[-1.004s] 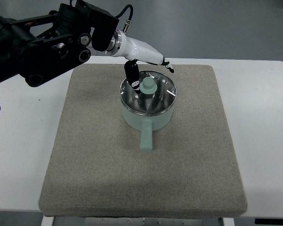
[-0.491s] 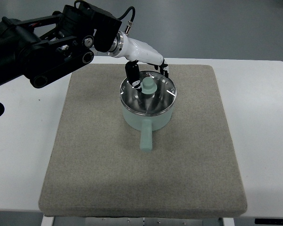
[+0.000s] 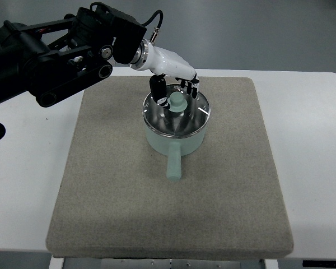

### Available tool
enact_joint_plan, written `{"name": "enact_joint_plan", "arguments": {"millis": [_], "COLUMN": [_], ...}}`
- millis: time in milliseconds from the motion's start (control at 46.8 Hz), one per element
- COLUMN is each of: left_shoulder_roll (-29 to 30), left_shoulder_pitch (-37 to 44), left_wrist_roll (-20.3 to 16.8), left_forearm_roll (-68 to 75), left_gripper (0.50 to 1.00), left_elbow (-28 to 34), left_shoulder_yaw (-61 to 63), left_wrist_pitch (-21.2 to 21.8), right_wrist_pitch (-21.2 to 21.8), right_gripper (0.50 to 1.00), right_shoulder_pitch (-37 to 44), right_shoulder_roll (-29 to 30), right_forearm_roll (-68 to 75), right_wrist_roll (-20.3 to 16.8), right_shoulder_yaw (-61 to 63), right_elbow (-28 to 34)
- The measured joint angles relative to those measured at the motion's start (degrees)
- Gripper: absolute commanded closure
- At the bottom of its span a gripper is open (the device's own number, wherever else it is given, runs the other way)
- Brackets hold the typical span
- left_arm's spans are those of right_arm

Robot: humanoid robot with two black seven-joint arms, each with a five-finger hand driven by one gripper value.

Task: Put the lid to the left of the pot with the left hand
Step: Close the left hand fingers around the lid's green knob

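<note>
Left hand (image 3: 176, 88) hovers over lid (image 3: 177, 113), fingers half-curled around knob (image 3: 176, 102) but gripping nothing, lining up the lift; pot (image 3: 173, 140) directly below.

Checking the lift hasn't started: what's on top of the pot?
The glass lid sits on the pot, with the left robot hand at its knob. Reflections hide the pot's inside.

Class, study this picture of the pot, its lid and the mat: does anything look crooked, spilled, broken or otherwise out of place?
Nothing stands out. The glass lid sits level on the pale green pot, which stands upright on the grey mat with its handle pointing toward the camera. The left hand is at the lid's knob. No spill or damage shows.
</note>
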Motion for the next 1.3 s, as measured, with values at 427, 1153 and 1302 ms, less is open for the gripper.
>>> {"name": "enact_joint_plan", "arguments": {"millis": [427,1153,1302], "left_shoulder_roll": [0.6,2.7,2.6], "left_shoulder_pitch": [-0.2,0.4,0.5], "left_wrist_roll": [0.0,-0.1,-0.1], "left_forearm_roll": [0.0,2.7,2.7], "left_gripper": [0.752,0.778,0.804], "left_elbow": [-1.8,-2.9,-2.9], "left_shoulder_yaw": [-0.4,0.0,-0.2], "left_wrist_pitch": [0.0,0.0,0.0], "right_wrist_pitch": [0.0,0.0,0.0], "right_gripper": [0.579,0.579,0.579], "right_shoulder_pitch": [0.0,0.0,0.0], "right_shoulder_roll": [0.0,0.0,0.0], "right_forearm_roll": [0.0,0.0,0.0], "right_wrist_roll": [0.0,0.0,0.0], "right_shoulder_yaw": [0.0,0.0,0.0], "right_elbow": [0.0,0.0,0.0]}}
